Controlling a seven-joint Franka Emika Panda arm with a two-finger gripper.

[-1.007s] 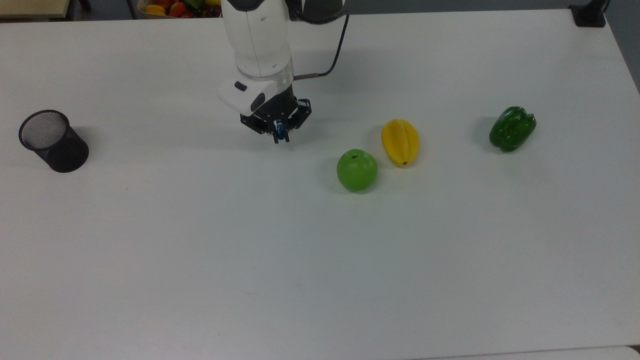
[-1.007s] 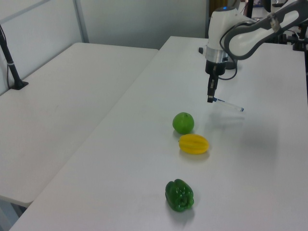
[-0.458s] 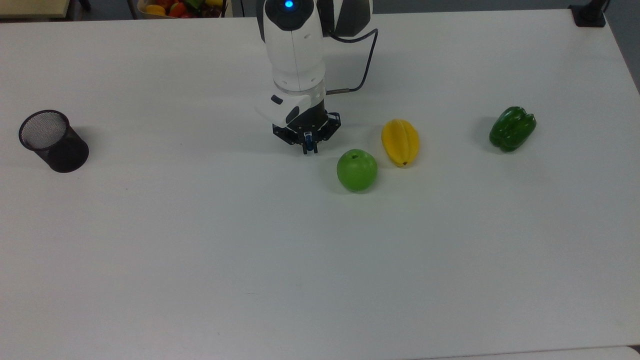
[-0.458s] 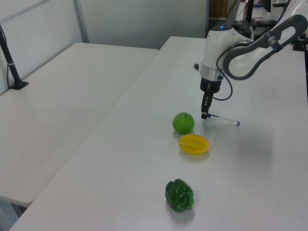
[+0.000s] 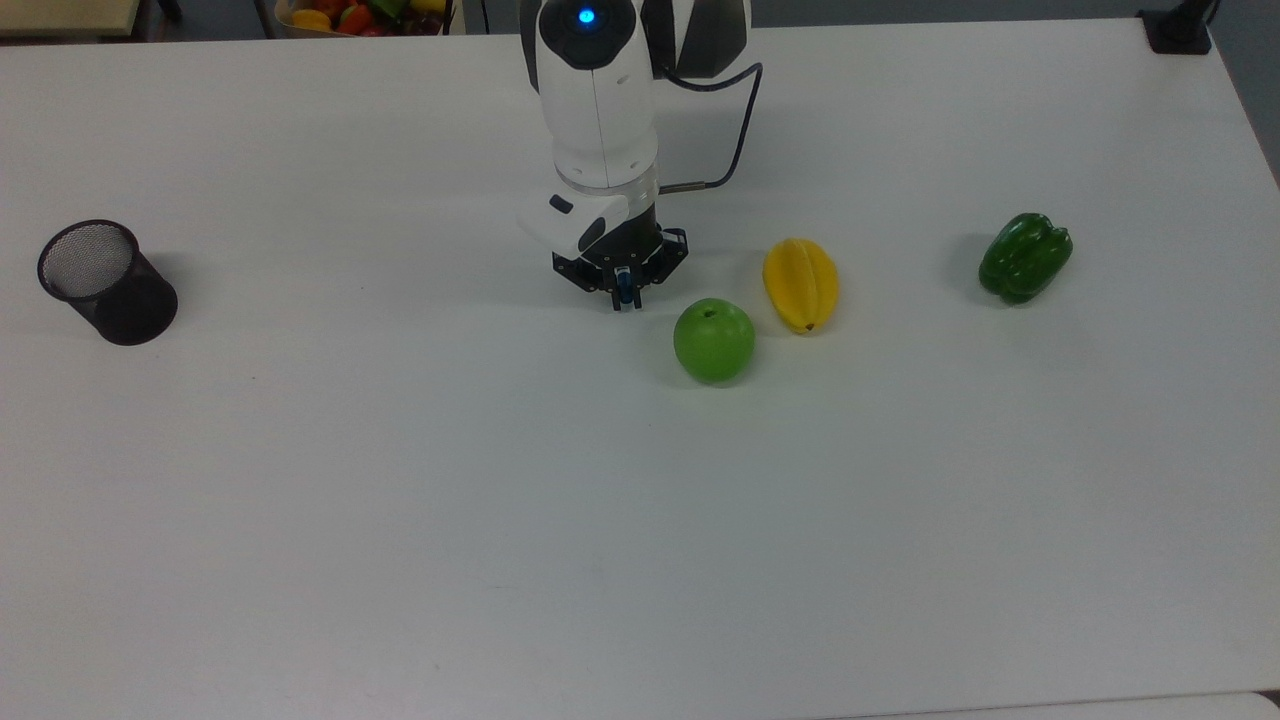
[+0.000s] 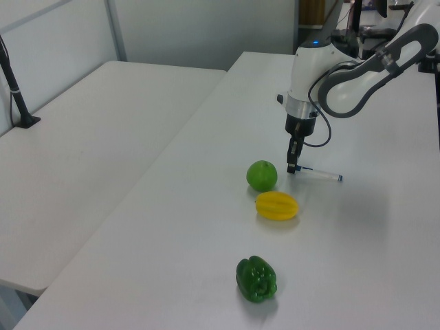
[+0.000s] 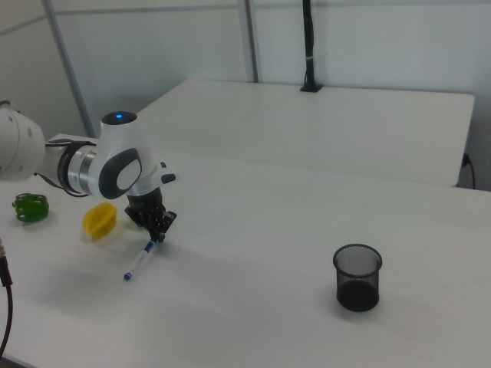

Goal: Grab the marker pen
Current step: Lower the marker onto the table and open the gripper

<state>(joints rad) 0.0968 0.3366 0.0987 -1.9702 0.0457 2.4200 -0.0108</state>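
My gripper (image 5: 625, 297) is pinched tight on the blue-cap end of the marker pen (image 6: 321, 173), fingers pointing down, approx. mid-table toward the far edge in the top view. Pen's white barrel slopes down from the grip; whether the tail end touches the table (image 5: 640, 520) I cannot tell. Green apple (image 5: 714, 340) sits just beside the gripper, starfruit (image 5: 800, 284) next, green pepper (image 5: 1025, 257) well apart toward the top view's right edge. Mesh pen cup (image 5: 105, 282) stands near the top view's left edge. Near half of the white tabletop is bare. A second white table (image 6: 82, 151) adjoins in the left view.
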